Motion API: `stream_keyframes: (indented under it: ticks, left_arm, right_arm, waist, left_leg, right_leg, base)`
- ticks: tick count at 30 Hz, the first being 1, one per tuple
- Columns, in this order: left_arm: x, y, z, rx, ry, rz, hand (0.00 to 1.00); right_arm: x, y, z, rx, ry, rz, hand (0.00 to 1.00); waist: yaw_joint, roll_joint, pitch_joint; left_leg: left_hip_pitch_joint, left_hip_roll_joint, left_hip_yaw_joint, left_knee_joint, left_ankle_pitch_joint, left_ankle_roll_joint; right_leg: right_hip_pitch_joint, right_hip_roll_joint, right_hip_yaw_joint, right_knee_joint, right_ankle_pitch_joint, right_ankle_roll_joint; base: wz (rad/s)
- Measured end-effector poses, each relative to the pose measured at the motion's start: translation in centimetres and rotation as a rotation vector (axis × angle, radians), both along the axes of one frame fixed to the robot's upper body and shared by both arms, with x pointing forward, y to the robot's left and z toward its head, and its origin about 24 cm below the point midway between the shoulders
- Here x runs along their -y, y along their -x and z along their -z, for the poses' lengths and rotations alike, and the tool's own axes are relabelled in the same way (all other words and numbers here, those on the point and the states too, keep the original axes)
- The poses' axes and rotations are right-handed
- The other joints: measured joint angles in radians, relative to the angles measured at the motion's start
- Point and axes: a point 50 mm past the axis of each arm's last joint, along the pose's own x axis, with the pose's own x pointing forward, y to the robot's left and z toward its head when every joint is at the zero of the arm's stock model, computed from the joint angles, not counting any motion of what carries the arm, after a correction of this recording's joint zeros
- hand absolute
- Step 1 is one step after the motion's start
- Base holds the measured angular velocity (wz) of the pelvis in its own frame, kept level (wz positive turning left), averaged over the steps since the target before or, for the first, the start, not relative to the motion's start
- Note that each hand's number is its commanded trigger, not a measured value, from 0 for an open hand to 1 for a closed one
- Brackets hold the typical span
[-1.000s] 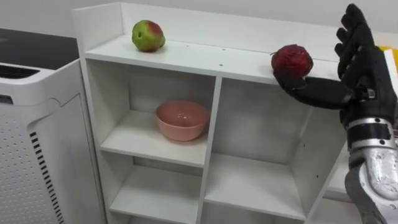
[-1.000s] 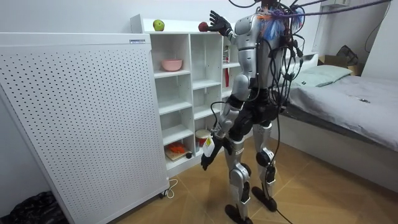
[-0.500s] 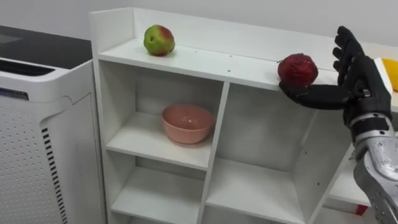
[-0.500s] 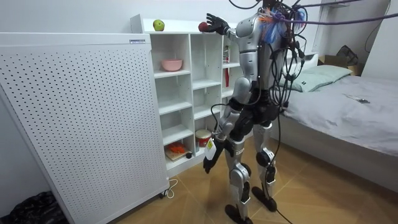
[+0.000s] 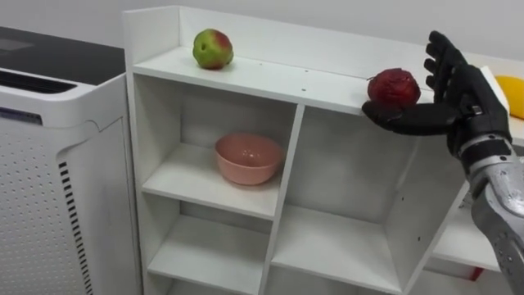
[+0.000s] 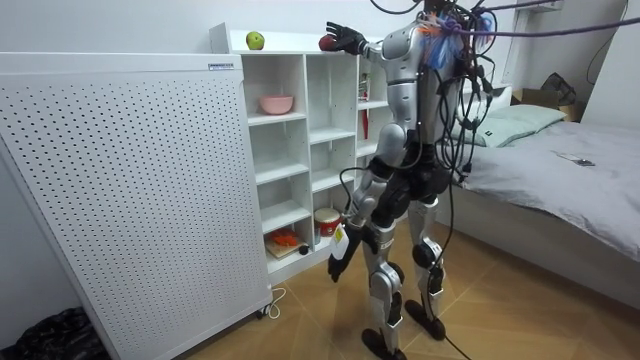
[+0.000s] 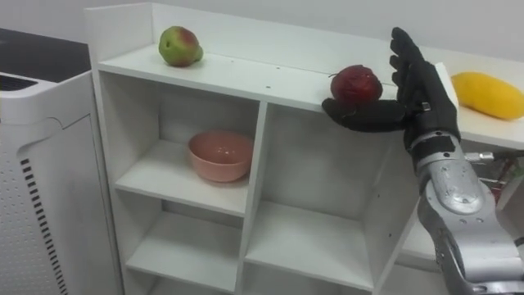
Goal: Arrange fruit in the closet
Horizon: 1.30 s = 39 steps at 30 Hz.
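The left hand (image 6: 340, 258) hangs idle by the thigh in the room view, where the robot stands upright facing the white closet (image 5: 278, 79). The right hand (image 5: 465, 98) is raised to the closet's top board, its fingers (image 5: 442, 57) straight, spread and pointing up, with the thumb stretched out level along the board's front edge. Over the last second this hand has drawn closer in beside the red fruit (image 5: 394, 86), and in the room view the arm reaches further towards the closet; the head camera has swung a little too, so part of the shift is its own. The fruit sits at the very front edge of the top board, right above the thumb and just beside the palm, with nothing curled round it. Whether its weight is on the board or on the thumb is not clear. By my reading it is about to be picked up from the board and not gripped yet, so the grasp has still to begin, with the open hand in place beside the fruit. It is dark red, roundish and dull-skinned, likely to roll. Deeper in, a pink bowl (image 5: 248, 157) stands in an upper compartment, and a green-and-red apple (image 5: 213, 48) rests at the far left of the top board.
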Motion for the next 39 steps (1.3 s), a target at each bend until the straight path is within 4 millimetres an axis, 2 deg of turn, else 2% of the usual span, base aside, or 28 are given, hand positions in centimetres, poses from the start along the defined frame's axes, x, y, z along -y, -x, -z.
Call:
stream_keyframes:
  ticks: [1,3,4,5,10,14,18,20,26,31,35,37,39]
  left_arm:
    - [0.0,0.0,0.0,0.0,-0.001,0.0,0.0]
    - [0.0,-0.2,-0.1,0.003,-0.006,0.0,0.0]
    - [-0.1,-0.2,-0.1,0.003,-0.007,-0.001,0.0]
    - [-0.1,-0.2,-0.1,0.003,-0.009,-0.001,0.0]
    - [-0.4,-0.2,-0.2,0.002,-0.015,0.001,0.0]
    - [-1.1,-0.2,-0.4,-0.004,-0.025,0.004,0.0]
    - [-1.5,0.1,-0.4,-0.019,-0.025,-0.003,0.0]
    - [-1.5,0.1,-0.4,-0.019,-0.025,-0.003,0.0]
    - [-1.5,0.0,-0.4,-0.018,-0.024,-0.003,0.0]
    - [-1.5,-0.2,-0.5,-0.019,-0.016,0.002,0.0]
    - [-1.7,-0.3,-0.6,-0.017,-0.013,0.004,0.0]
    - [-1.6,-0.4,-0.6,-0.017,-0.013,0.01,0.0]
    - [-1.4,-0.8,-0.6,-0.006,-0.01,0.034,0.0]
  right_arm:
    - [0.1,0.0,0.0,-0.001,0.002,-0.002,0.02]
    - [0.3,0.0,-0.1,-0.007,0.013,-0.017,0.72]
    - [0.3,0.0,-0.1,-0.009,0.016,-0.021,0.9]
    - [0.3,0.0,-0.1,-0.014,0.024,-0.028,1.0]
    - [0.0,-0.1,0.2,-0.056,0.114,-0.079,1.0]
    - [0.6,-0.2,0.7,-0.103,0.161,-0.095,1.0]
    - [0.9,-0.5,0.6,-0.113,0.175,-0.082,1.0]
    - [0.8,-0.6,0.3,-0.111,0.187,-0.085,1.0]
    - [0.5,-0.7,-0.5,-0.091,0.221,-0.098,1.0]
    - [0.1,-0.7,-0.7,-0.086,0.23,-0.133,1.0]
    - [-0.1,-0.5,-0.8,-0.078,0.233,-0.143,1.0]
    - [-0.7,-0.3,-1.0,-0.062,0.257,-0.16,1.0]
    - [-1.7,0.6,-0.7,-0.04,0.285,-0.206,1.0]
  waist:
    - [-0.001,0.0,-0.0001]
    - [-0.002,0.0,-0.0002]
    - [-0.002,0.0,-0.0002]
    - [-0.001,0.0,-0.0003]
    - [0.002,-0.008,-0.0025]
    - [0.012,-0.037,-0.0069]
    - [0.012,-0.054,-0.0015]
    - [0.013,-0.055,-0.0004]
    - [0.017,-0.046,0.0053]
    - [0.021,-0.044,0.0052]
    - [0.019,-0.041,0.0042]
    - [0.017,-0.034,0.0023]
    - [0.015,-0.017,-0.0018]
  left_leg:
    - [0.0,0.0,0.0,0.0,0.0,0.0]
    - [0.001,0.0,-0.002,0.0,0.0,0.0]
    - [0.001,0.0,-0.002,0.0,0.0,0.0]
    - [0.004,0.0,-0.002,0.0,0.0,0.0]
    - [0.018,0.0,0.001,-0.006,0.0,0.0]
    - [0.019,0.001,0.002,-0.006,0.001,-0.001]
    - [0.022,0.001,0.002,-0.004,0.001,-0.001]
    - [0.02,0.001,0.002,-0.003,0.001,-0.001]
    - [0.016,0.001,0.0,-0.004,0.0,-0.001]
    - [0.015,0.0,-0.008,-0.007,0.0,-0.001]
    - [0.015,-0.001,-0.008,-0.007,0.0,-0.001]
    - [0.015,-0.001,-0.001,-0.007,0.0,-0.001]
    - [0.014,-0.001,0.004,-0.006,0.0,-0.001]
  right_leg:
    - [0.0,0.0,-0.001,0.0,0.0,0.0]
    - [0.001,0.0,-0.003,0.0,0.0,0.0]
    - [0.001,0.0,-0.003,0.0,0.0,0.0]
    - [0.003,-0.001,-0.003,0.0,0.0,0.0]
    - [0.011,-0.001,0.0,0.0,0.0,0.0]
    - [0.01,-0.001,0.002,0.0,0.0,0.0]
    - [0.014,-0.002,0.001,0.0,0.0,0.0]
    - [0.013,-0.002,-0.001,0.0,0.0,0.0]
    - [0.012,-0.002,-0.025,0.0,0.0,0.0]
    - [0.013,-0.002,-0.022,0.0,0.0,0.0]
    - [0.012,-0.002,-0.019,0.0,0.0,0.0]
    - [0.01,-0.002,-0.013,0.0,0.0,0.0]
    - [0.008,-0.004,-0.01,0.001,0.0,0.0]
  base:
    - [0.0]
    - [0.0]
    - [0.0]
    - [0.0]
    - [-0.04]
    - [-0.03]
    - [0.0]
    - [0.0]
    - [0.03]
    - [0.06]
    - [0.0]
    - [-0.09]
    - [-0.06]
